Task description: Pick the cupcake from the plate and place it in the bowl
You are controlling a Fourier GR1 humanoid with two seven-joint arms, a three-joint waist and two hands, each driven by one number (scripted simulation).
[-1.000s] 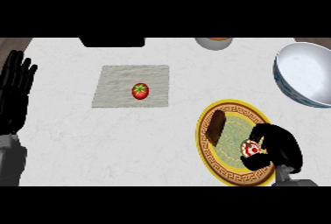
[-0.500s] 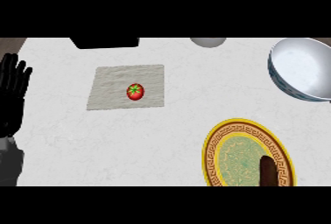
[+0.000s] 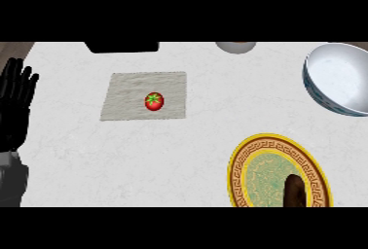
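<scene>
Cupcake not seen. Plate (image 3: 248, 160) at five o'clock, bowl (image 3: 338, 78) at two o'clock — up-right of it. Left hand (image 3: 16, 104) rested at nine o'clock, fingers straight. Right hand unseen — fingers cannot be told.

Kitchen: white counter (image 3: 215, 131), plate (image 3: 244, 160), bowl (image 3: 323, 97), tomato (image 3: 154, 101).
</scene>
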